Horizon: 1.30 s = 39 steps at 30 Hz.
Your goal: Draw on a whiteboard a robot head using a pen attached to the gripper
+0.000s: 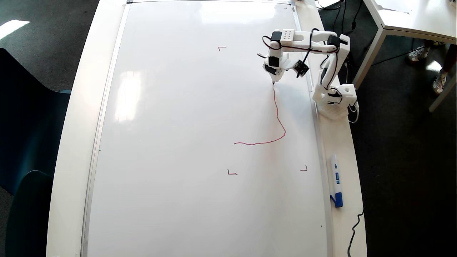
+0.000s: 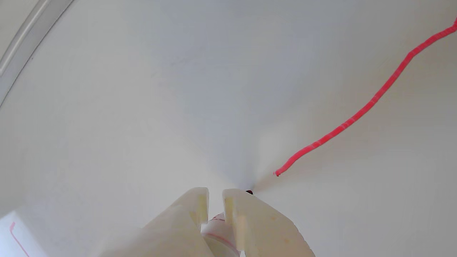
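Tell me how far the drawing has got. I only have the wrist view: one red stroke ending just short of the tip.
Observer: In the overhead view the red line makes only two sides. It runs down from near the pen, then bends left. There is no closed outline yet.
Operator: Is it inside the corner marks?
Observer: Yes. Its bottom run sits above the two lower corner marks.
Operator: Anything loose near the arm?
Observer: A blue-capped marker lies on the table, just off the right edge of the whiteboard.
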Each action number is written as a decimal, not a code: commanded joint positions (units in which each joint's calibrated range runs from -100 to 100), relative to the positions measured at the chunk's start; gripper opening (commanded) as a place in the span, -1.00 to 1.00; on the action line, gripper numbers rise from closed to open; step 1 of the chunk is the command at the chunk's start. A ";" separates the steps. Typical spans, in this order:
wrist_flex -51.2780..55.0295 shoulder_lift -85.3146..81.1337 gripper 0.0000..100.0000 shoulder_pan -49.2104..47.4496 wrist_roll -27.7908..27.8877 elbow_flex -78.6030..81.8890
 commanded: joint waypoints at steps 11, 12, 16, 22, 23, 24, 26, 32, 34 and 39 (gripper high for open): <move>-5.72 1.55 -0.98 4.38 2.27 -0.82; -5.89 1.80 -0.98 4.75 2.27 -0.91; -5.98 1.97 -0.98 5.41 2.27 -0.91; -5.98 2.22 -0.98 5.63 2.22 -3.45; -5.98 2.22 -0.98 5.63 2.11 -3.91; -6.06 3.14 -0.98 5.49 2.06 -4.54; -6.06 4.90 -0.98 5.49 1.95 -5.72; -6.06 10.60 -0.98 4.09 1.74 -11.99; -6.06 13.03 -0.98 3.05 0.34 -15.98; -6.06 17.23 -0.98 0.84 -0.41 -22.24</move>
